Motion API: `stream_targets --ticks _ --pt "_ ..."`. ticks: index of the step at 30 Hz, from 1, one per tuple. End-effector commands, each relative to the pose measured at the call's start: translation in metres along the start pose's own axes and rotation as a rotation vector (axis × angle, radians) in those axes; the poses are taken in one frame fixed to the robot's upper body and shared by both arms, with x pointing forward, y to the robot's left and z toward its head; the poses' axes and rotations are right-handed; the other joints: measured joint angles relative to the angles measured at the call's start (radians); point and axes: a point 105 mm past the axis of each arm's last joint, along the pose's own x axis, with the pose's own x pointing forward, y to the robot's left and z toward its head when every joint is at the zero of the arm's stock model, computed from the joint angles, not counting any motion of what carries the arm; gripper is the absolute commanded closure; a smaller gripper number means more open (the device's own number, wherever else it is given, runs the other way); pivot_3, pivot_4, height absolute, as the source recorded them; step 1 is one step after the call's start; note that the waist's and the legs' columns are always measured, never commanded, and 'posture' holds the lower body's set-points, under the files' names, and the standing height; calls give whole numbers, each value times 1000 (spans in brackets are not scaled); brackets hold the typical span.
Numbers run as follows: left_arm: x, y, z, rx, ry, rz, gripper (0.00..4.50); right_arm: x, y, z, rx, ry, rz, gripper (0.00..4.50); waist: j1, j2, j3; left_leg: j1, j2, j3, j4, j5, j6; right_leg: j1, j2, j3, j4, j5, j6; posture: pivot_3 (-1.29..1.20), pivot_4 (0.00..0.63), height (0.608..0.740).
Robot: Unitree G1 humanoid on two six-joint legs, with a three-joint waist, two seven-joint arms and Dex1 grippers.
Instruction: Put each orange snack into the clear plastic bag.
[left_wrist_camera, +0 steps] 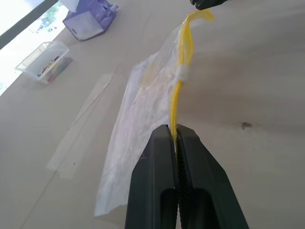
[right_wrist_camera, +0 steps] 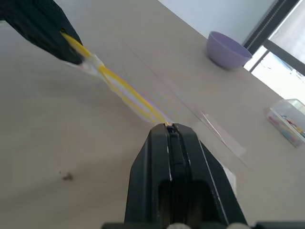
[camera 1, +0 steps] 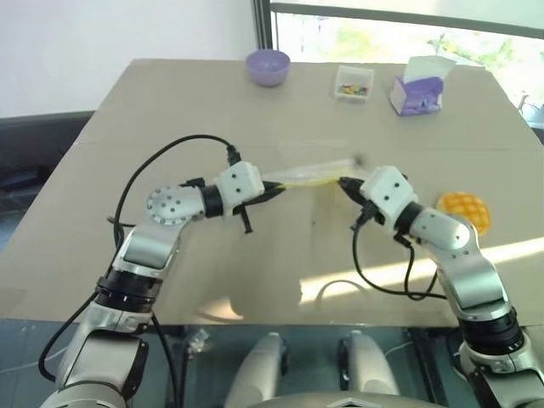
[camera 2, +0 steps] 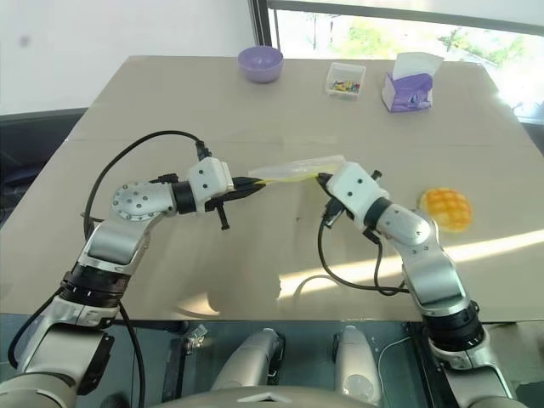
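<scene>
The clear plastic bag (left_wrist_camera: 143, 109) hangs stretched between my two grippers above the middle of the table. Its yellow seal strip (left_wrist_camera: 183, 71) runs from one gripper to the other. My left gripper (camera 1: 274, 190) is shut on one end of the strip. My right gripper (camera 1: 342, 182) is shut on the other end, as the right wrist view shows at its fingertips (right_wrist_camera: 169, 125). One orange snack (camera 1: 463, 210), round with a grid pattern, lies on the table to the right of my right forearm, apart from both grippers.
At the far side of the table (camera 1: 127, 153) stand a purple bowl (camera 1: 268, 66), a small clear box of colourful bits (camera 1: 354, 83) and a purple-and-white tissue box (camera 1: 418, 89). Black cables loop from both wrists over the near tabletop.
</scene>
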Motion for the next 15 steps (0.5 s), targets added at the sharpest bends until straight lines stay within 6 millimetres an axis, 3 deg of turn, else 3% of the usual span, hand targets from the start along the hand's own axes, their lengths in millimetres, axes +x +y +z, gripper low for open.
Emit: stream_targets --ticks 1,15 --pt "1 8 12 44 -29 19 4500 10 4 19 -4 -72 22 4458 0 0 0 0 0 0 0 0 0 0 0 0 0 0 0 0 150 740" --pt "3 7 19 4 -46 37 4500 16 11 18 -11 -75 76 4458 -1 0 0 0 0 0 0 0 0 0 0 0 0 0 0 0 150 740"
